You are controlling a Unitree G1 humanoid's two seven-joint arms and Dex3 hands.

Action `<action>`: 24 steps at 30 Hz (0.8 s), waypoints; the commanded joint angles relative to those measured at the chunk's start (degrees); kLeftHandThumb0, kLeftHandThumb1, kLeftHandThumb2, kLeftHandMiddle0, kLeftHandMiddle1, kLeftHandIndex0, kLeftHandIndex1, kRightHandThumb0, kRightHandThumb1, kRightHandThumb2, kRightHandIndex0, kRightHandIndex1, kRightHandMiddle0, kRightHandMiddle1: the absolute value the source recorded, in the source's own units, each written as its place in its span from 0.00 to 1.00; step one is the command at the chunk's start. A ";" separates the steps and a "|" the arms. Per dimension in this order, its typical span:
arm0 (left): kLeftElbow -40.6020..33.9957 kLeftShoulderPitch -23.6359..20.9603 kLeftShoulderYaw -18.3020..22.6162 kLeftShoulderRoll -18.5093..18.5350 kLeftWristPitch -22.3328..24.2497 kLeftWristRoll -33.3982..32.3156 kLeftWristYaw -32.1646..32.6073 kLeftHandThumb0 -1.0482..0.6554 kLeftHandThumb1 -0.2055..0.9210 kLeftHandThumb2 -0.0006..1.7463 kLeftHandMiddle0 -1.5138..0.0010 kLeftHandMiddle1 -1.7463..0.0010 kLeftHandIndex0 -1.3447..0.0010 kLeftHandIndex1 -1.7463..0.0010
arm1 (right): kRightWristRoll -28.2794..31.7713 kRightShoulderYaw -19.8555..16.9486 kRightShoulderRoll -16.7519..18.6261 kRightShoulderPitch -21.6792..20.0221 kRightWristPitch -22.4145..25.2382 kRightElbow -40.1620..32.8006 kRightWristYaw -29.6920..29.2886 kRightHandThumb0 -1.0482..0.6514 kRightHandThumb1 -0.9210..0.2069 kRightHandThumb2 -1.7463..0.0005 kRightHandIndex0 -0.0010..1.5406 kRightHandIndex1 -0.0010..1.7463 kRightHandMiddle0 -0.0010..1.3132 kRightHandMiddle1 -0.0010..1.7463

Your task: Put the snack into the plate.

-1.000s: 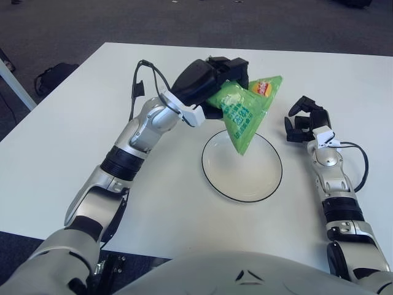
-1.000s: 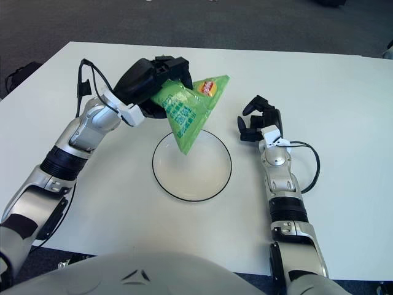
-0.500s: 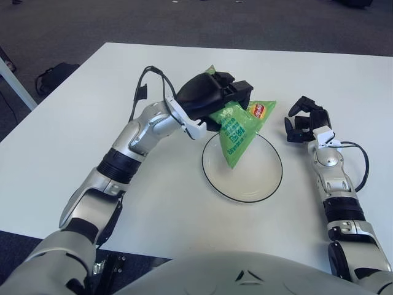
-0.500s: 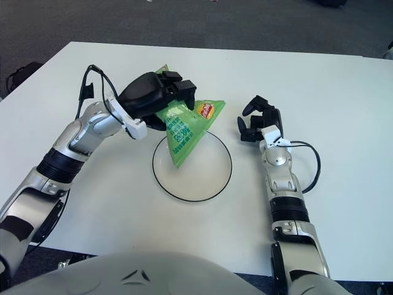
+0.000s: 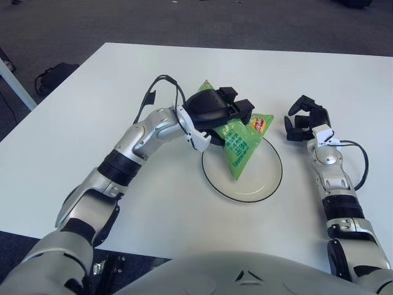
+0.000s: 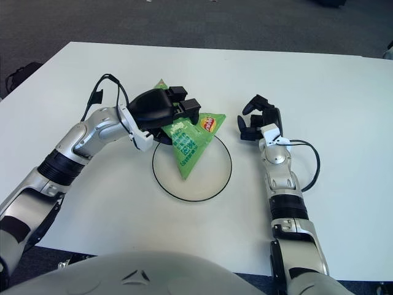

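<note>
A green snack bag (image 5: 241, 144) with a red and yellow logo lies tilted over the white, dark-rimmed plate (image 5: 264, 182), its lower tip down on the plate's middle. My left hand (image 5: 228, 114) is opening on the bag's upper edge, at the plate's far-left rim. A green corner of the bag sticks out behind the hand. My right hand (image 5: 303, 119) shows to the right of the plate, holding nothing, its fingers loosely curled.
The white table (image 5: 92, 123) carries only the plate and the bag. Its left edge runs diagonally, with dark floor and a black bag (image 5: 52, 77) beyond it. A cable (image 5: 359, 161) loops beside my right forearm.
My left hand has come down with the bag. The bag hung above the plate before; now its lower end lies on the plate. The right hand has not moved.
</note>
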 commanded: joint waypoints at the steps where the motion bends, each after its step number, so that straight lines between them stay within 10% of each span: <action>1: 1.07 1.56 -1.99 0.08 -0.63 2.40 0.48 0.31 0.80 0.45 0.91 0.47 1.00 0.43 | -0.76 1.09 1.33 3.35 4.09 2.45 0.84 0.32 0.59 0.21 0.82 1.00 0.50 1.00; 15: 2.59 -0.39 -6.16 0.45 -2.45 5.53 -3.11 0.20 0.99 0.34 1.00 0.71 1.00 0.65 | -0.41 1.04 1.77 3.55 5.22 1.14 1.18 0.32 0.58 0.21 0.83 1.00 0.50 1.00; 24: 0.28 -0.31 -8.16 -0.01 -0.04 7.03 -6.79 0.16 1.00 0.46 1.00 0.79 1.00 0.75 | -0.44 1.11 1.85 3.55 6.09 0.69 1.28 0.32 0.58 0.22 0.82 1.00 0.50 1.00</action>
